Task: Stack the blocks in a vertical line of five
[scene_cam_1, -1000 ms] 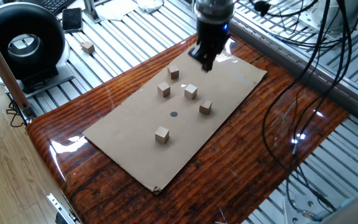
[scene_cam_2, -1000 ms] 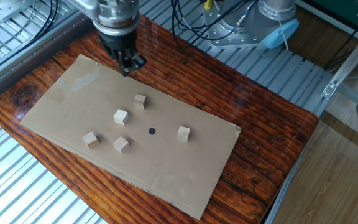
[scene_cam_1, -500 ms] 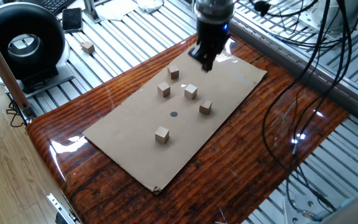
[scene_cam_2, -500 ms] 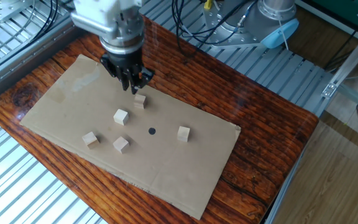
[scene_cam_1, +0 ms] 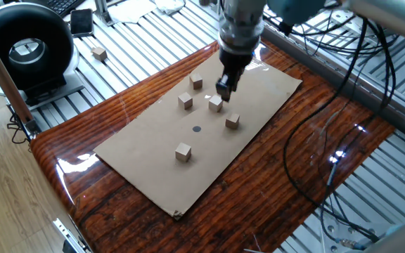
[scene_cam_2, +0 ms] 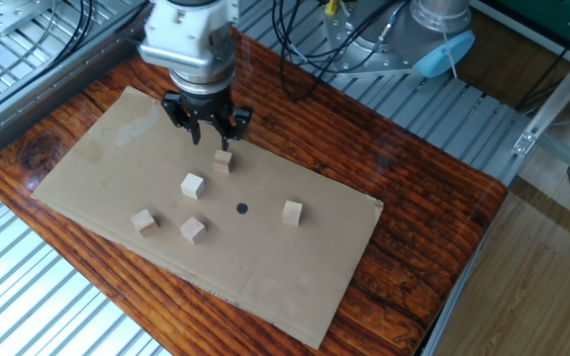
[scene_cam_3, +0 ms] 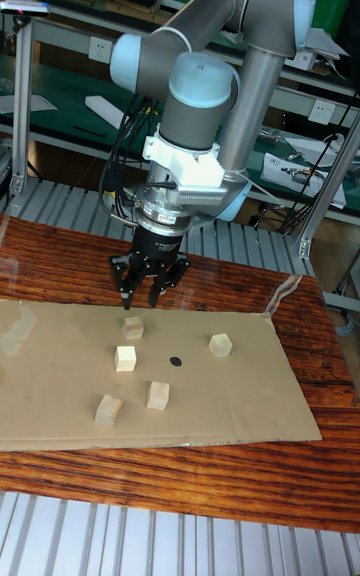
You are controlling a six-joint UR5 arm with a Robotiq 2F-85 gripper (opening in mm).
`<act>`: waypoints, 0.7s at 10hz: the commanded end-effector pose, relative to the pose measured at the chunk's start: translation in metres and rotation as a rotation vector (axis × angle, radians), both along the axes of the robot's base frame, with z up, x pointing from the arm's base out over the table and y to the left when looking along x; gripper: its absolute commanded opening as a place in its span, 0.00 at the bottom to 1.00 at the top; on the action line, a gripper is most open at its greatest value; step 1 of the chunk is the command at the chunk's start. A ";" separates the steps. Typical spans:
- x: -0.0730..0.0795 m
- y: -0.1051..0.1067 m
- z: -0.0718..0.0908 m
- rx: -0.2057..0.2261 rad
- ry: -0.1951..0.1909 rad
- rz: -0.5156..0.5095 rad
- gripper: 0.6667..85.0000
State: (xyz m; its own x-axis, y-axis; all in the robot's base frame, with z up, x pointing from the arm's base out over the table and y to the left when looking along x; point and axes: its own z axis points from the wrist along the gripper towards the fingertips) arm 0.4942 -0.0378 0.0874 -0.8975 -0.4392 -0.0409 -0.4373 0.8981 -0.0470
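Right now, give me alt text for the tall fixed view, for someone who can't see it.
A UR5 arm holds its open gripper just above one of five small wooden blocks scattered, none stacked, on a cardboard sheet. The sheet lies on a glossy wooden table and has a small black dot among the blocks.

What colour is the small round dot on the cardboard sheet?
Black. The dot sits on the tan cardboard sheet among the blocks; clearest in the other fixed view.

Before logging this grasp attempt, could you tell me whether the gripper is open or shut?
Open: the gripper has its fingers spread, hovering above a block.
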 end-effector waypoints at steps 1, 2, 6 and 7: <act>-0.006 -0.002 -0.017 -0.019 -0.029 0.050 0.57; -0.007 0.002 -0.022 -0.008 -0.040 0.045 0.57; -0.013 0.001 -0.027 -0.016 -0.030 -0.014 0.57; -0.007 -0.015 -0.025 -0.083 -0.053 0.015 0.57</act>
State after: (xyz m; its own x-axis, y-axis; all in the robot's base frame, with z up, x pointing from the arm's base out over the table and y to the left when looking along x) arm 0.4848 -0.0369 0.0624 -0.8908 -0.4500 -0.0635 -0.4449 0.8920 -0.0801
